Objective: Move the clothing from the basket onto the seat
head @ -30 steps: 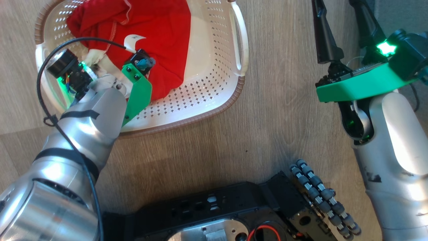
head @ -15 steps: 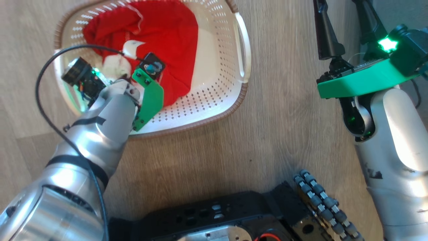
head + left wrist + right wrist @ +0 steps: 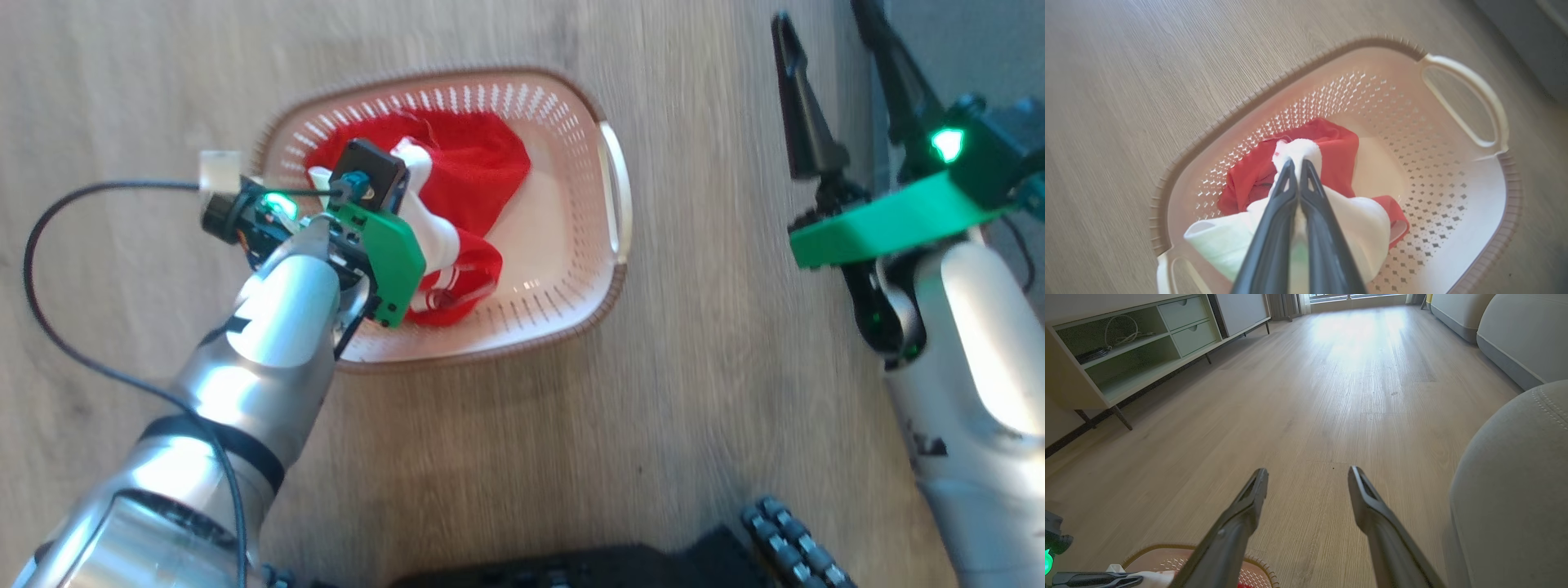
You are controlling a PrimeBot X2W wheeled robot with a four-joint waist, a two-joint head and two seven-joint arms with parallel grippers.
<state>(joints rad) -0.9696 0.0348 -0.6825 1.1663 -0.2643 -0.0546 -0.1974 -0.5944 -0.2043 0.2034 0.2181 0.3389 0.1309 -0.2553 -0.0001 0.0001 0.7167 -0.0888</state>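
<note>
Clothing newly gathered upward, pinched by left gripper, rest inside basket

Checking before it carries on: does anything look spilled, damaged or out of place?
Nothing stands out. The basket sits upright on the floor with the clothing all inside. The left gripper is shut on a white fold; the right gripper is open and empty.
</note>
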